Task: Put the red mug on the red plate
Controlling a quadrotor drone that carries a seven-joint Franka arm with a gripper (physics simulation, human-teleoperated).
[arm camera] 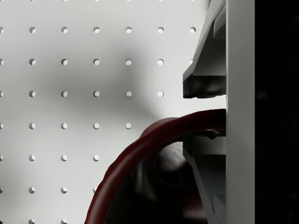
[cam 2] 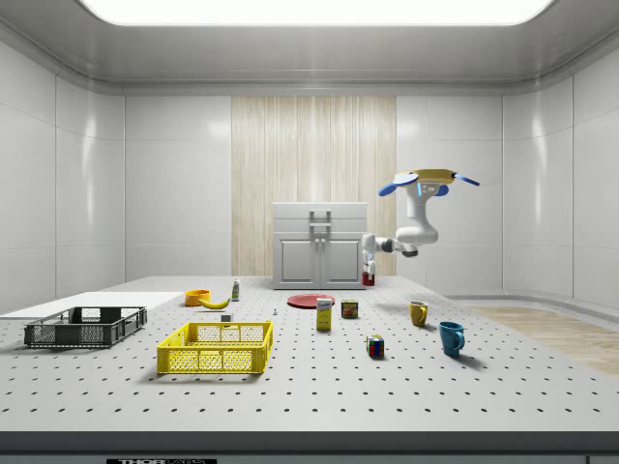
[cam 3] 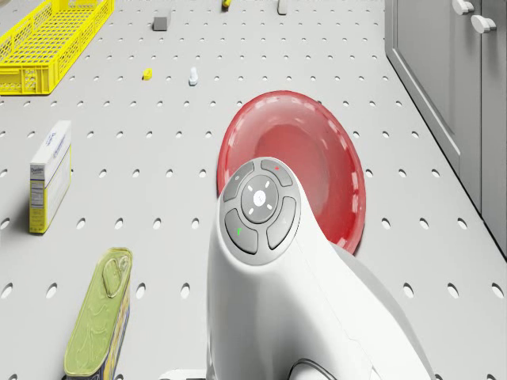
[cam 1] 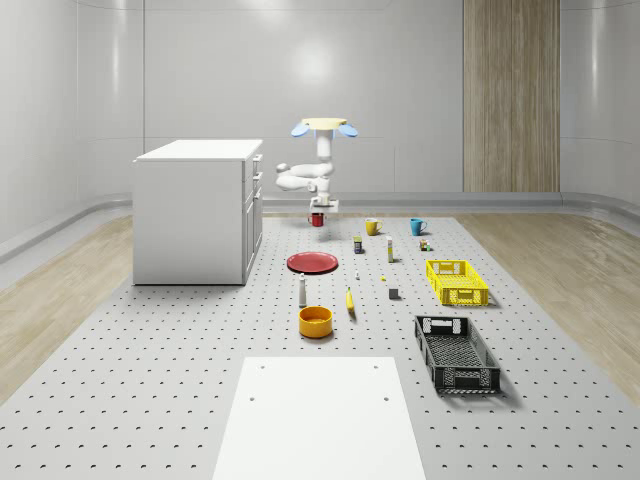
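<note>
Hovering drone (cam 1: 324, 127) above the perforated table's (cam 1: 150, 380) far end, gripper (cam 1: 318, 214) clamped on rim of 1 glossy red mug (cam 1: 317, 219), lifted, 1 round red plate (cam 1: 312, 262) below and nearer, 2 other mugs, yellow mug (cam 1: 372, 227) and blue mug (cam 1: 416, 227), beside it.

Red mug (cam 1: 317, 219) upright, held aloft; red plate (cam 1: 312, 262) flat on table.

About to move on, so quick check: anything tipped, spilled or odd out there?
Nothing stands out. The gripper holds the red mug by its rim above the floor, the drone hovers beyond the red plate, which lies flat.
</note>
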